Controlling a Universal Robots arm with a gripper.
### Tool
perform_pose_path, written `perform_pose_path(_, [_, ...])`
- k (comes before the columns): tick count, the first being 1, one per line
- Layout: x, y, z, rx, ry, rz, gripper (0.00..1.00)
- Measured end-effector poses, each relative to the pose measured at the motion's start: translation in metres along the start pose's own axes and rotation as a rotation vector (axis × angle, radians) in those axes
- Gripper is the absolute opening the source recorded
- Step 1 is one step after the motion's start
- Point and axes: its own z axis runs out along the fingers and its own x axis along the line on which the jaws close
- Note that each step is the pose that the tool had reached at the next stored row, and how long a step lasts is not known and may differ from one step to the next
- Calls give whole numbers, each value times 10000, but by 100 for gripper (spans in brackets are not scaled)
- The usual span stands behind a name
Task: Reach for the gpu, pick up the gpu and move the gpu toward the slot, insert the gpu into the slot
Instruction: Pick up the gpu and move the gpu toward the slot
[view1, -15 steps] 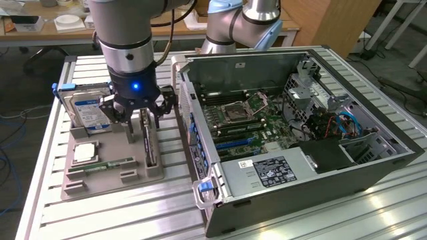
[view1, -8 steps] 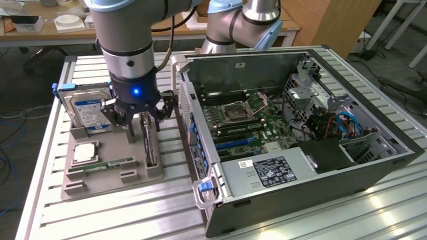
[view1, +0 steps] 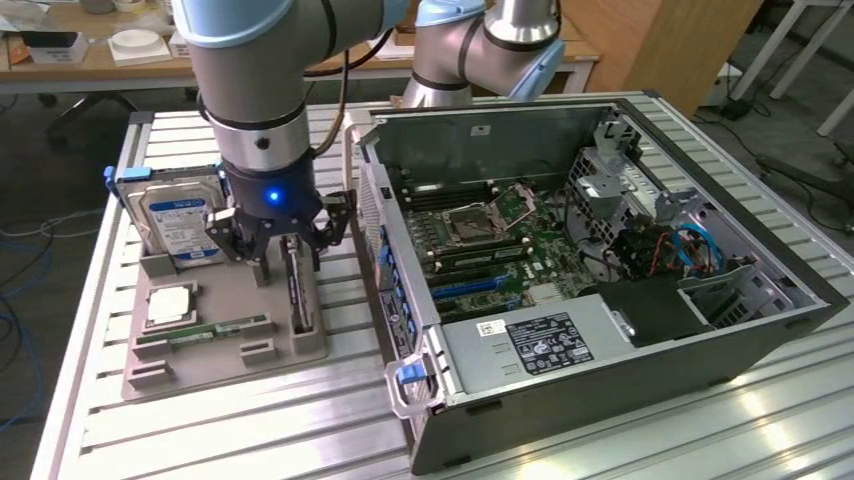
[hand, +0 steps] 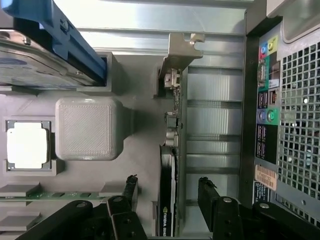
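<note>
gripper (hand: 169, 189) wide open, holding nothing. gpu (hand: 167, 210) stands on edge in the grey holder tray (view1: 227, 352), straddled by the two fingers (hand: 131, 192), roughly centred, with a gap each side and no contact that i can see. its silver bracket (hand: 178, 55) sticks out beyond the fingertips. the slot (view1: 461, 286), blue, is inside the open pc case (view1: 601, 340), well off to the side of the hand.

risks as i judge them:
- pads closing on the cooler face rather than flat board: uneven grip, card tilts or twists on lift.
- card is thin and long, so any yaw in the grip carries over and the edge connector misses the slot.
- bracket could catch the holder on the way up.
- case wall sits just beside one finger, with little room for sideways drift.
</note>
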Motion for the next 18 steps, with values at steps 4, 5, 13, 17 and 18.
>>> perform_pose_path(4, [-1, 88, 48, 3, 1, 6, 60])
perform_pose_path(5, [0, 95, 65, 2, -1, 8, 60])
perform_pose_path(13, [8, 55, 178, 3, -1, 8, 60])
perform_pose_path(17, [9, 49, 187, 4, 0, 8, 60])
perform_pose_path(18, [8, 49, 187, 4, 1, 8, 60])
